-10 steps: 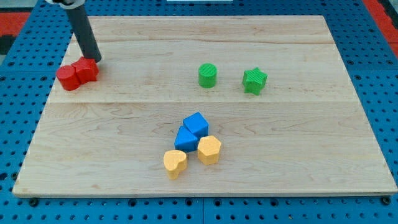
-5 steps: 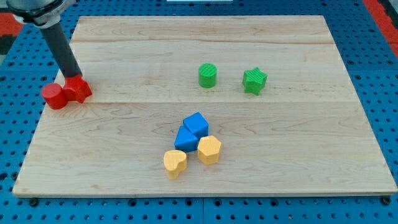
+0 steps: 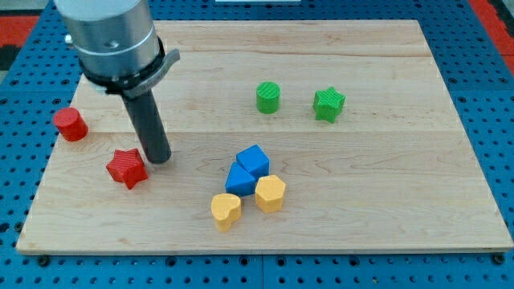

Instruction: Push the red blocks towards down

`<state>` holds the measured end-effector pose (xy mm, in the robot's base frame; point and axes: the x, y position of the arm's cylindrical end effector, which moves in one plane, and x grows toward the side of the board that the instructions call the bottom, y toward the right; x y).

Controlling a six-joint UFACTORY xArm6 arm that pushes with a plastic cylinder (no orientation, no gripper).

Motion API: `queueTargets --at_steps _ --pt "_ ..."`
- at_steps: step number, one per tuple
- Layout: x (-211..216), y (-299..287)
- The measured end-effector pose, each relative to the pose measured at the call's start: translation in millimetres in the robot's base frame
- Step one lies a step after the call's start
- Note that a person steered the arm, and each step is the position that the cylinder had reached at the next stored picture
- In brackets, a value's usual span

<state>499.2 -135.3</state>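
I have no gripper to report on this rig, only the rod. My tip [image 3: 159, 158] sits on the board [image 3: 385, 217] just to the right of the red star [image 3: 127, 168], close enough that I can't say whether it touches the star's upper right point. The red cylinder [image 3: 71, 124] stands apart, farther and to the left, right at the board's left edge. So the two reds are split, with the star the nearer of the pair.

I judge the step in hand to be the star's push toward the near edge, partly done, with the cylinder lagging.

For the next move I would bring the tip round to the far side of one red, then drive it straight toward the near edge. The cylinder needs care: it sits so close to the left edge that any leftward slant could tip it off. It should be pushed from its far-left side if anything.

The green cylinder [image 3: 268, 97] and green star [image 3: 329, 104] are well clear in the board's far half, near the middle and somewhat right of it. The blue [image 3: 248, 170] and yellow [image 3: 249, 201] cluster lies to the right of the star's path.
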Motion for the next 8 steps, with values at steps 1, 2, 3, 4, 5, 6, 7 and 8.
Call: queueTargets --at_steps 1,2,3,4,5,6,7,8 --pt "16.2 -40.3" --pt "-6.7 -43.0" --pt "-63.2 -47.9" --pt "-112.9 -81.6" --pt "-123.3 -119.5" --pt "-85.7 -141.6" --pt "-51.8 -143.8" --pt "-43.4 -143.9"
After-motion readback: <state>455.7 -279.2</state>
